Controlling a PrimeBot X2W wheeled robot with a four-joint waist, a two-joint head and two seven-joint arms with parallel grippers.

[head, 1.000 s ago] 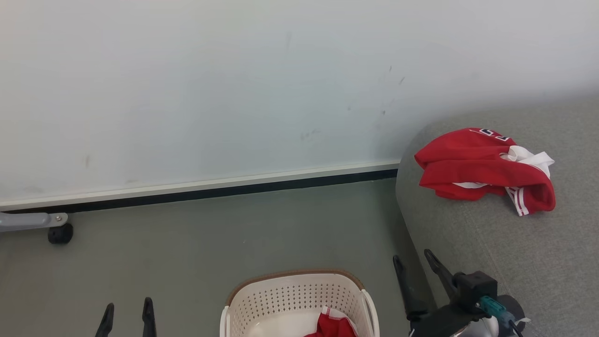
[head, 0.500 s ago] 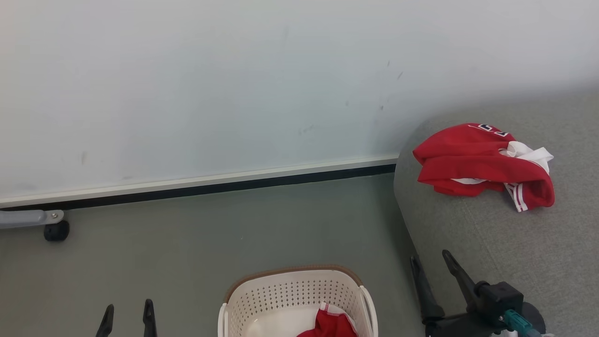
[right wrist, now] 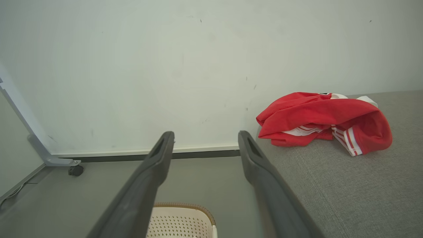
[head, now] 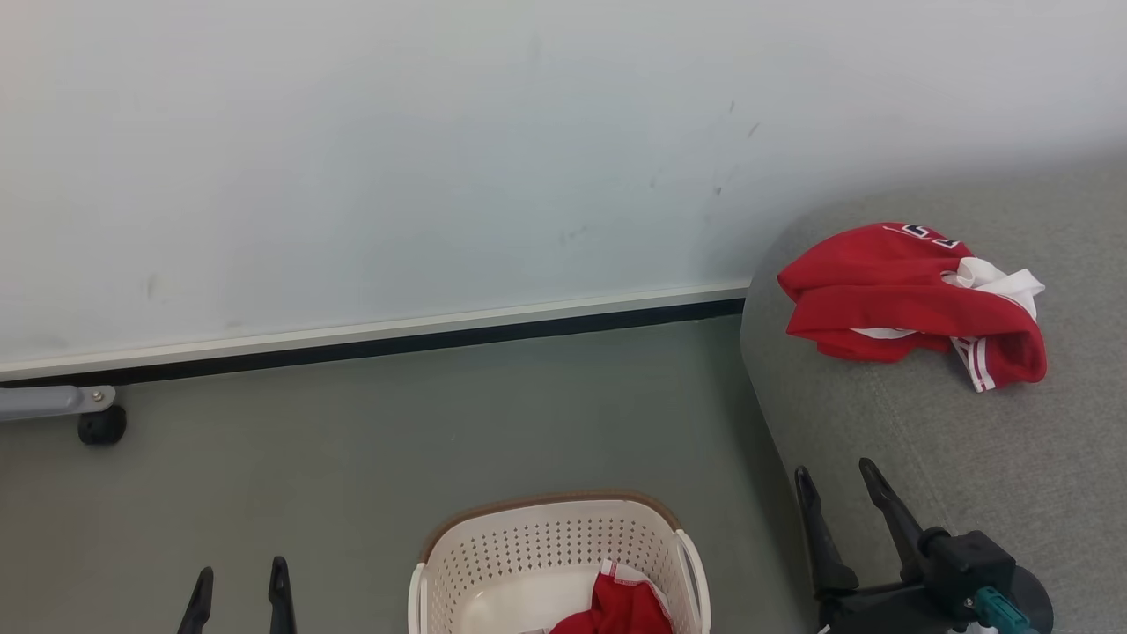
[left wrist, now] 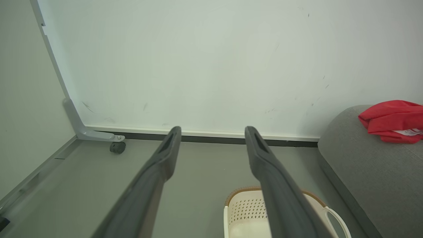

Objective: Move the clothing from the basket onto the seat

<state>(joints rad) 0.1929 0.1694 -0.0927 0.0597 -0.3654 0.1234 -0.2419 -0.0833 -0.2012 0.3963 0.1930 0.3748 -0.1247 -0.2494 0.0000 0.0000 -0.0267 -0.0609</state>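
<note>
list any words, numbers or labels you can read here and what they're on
Number print on the red garment lying on the sofa: dark figures edged white, folded over and too small to read.
Basket, wall: no text visible.

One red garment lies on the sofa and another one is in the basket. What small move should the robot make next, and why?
Probably lower the right gripper, the nearer one, toward the red garment in the basket. It and the left gripper are open and empty; the other garment already lies on the sofa.
</note>
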